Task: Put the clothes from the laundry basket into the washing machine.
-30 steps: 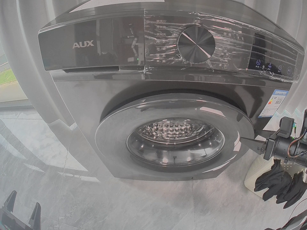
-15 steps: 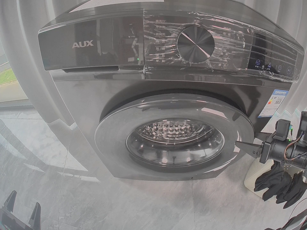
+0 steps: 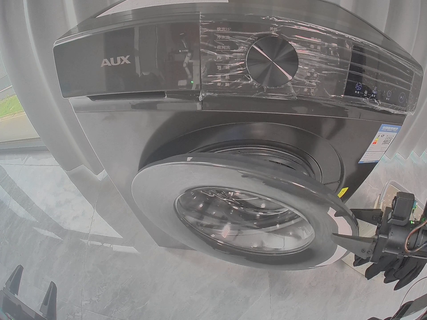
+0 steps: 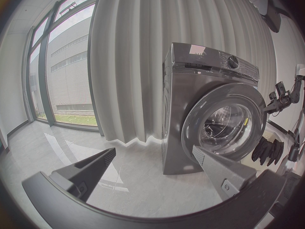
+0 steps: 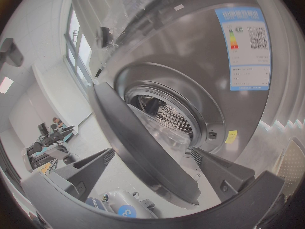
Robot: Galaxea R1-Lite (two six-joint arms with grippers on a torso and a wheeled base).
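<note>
The laundry basket (image 3: pixel 386 192) stands right of the washing machine (image 3: pixel 133 138), the door's (image 3: pixel 160 187) edge inside the right claw (image 3: pixel 343 223).

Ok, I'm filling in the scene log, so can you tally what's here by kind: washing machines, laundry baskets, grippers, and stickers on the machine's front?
Washing machine: 1
Laundry basket: 1
Grippers: 2 (left gripper, right gripper)
Stickers on the machine's front: 2 (blue label, yellow sticker)
Total: 6
</note>
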